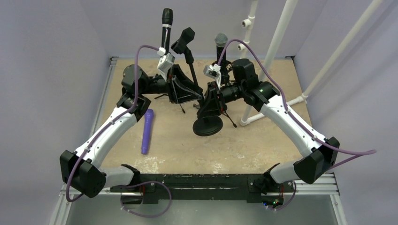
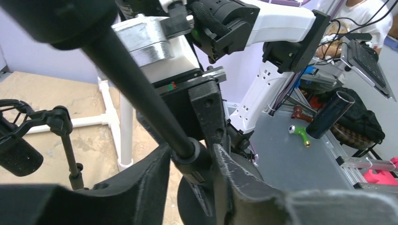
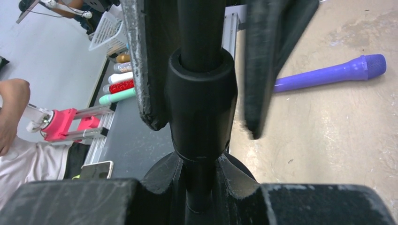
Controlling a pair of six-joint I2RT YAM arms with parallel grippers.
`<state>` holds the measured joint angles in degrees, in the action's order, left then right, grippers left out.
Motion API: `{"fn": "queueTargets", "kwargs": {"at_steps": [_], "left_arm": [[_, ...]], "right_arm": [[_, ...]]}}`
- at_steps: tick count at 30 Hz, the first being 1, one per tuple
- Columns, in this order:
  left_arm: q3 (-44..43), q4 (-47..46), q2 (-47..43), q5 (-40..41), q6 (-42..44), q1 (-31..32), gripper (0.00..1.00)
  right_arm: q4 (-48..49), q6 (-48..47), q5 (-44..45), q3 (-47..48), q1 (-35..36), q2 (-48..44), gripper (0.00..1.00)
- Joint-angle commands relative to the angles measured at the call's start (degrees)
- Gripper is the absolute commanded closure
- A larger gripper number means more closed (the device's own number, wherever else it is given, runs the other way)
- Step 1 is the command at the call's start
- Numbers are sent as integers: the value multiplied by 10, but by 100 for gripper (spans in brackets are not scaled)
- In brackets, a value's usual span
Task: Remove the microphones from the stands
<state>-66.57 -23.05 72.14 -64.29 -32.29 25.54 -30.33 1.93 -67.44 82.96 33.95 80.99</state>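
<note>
An empty clip tops the stand, whose round base is held above the tan tabletop. Both grippers meet at the stand's pole, low above the base. My left gripper is closing around the thick collar on the pole, with a finger on each side of it. Just under that collar, my right gripper is shut on the thinner pole. In the top view the left gripper and right gripper crowd together and hide the pole.
A purple microphone lies flat on the table at the left. Two black microphones and a thin tripod stand rise at the back. White pipes stand at the rear right.
</note>
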Motion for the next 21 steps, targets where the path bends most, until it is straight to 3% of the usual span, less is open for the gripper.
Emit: {"fn": "queueTargets", "kwargs": {"at_steps": [1,4,5,10,14,15,18,21], "left_arm": [[9,-46,0,0,-25,9,73],[15,-43,-4,19,-42,14,98],[17,-36,-6,34,-47,15,100],[23,34,-25,172,-75,16,100],[-26,185,-28,316,-109,15,100],[-38,203,-25,323,-112,15,94],[-56,219,-25,325,-110,15,62],[-59,229,-40,322,-80,15,41]], "right_arm": [[30,-4,-13,16,-1,-11,100],[3,-31,32,27,0,-9,100],[-3,-40,49,30,0,-9,100],[-13,-52,185,34,-1,-12,100],[-8,-46,265,41,1,-10,100],[-6,-43,273,43,0,-7,100],[6,-37,273,35,0,-5,100],[20,-32,254,19,0,-8,100]]}}
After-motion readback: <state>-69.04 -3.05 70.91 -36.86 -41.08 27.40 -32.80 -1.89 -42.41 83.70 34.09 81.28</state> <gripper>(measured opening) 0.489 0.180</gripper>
